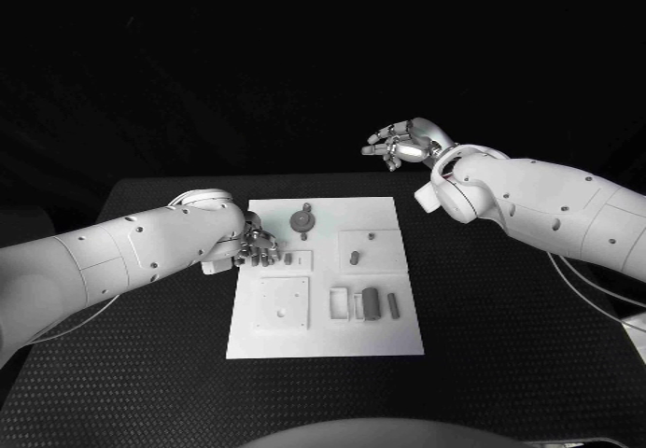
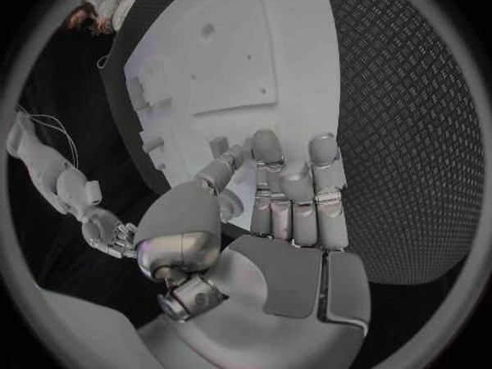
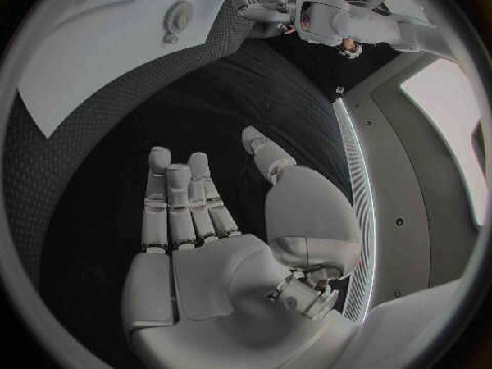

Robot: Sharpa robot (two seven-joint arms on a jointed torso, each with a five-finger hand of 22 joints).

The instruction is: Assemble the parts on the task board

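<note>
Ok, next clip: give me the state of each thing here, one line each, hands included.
left hand: low at the task board's left edge, fingers curled, nothing visibly held.
right hand: raised beyond the board's far right corner, holding nothing, fingers apart.
task board: flat on the black table.
round part: lying on the board's far end.
dark cylinder part: lying in a recess, right of the square plate.

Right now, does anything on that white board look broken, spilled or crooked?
Nothing stands out. The white rectangular task board lies flat on the black table, its small grey parts in place. The left robot hand is at its edge.
</note>
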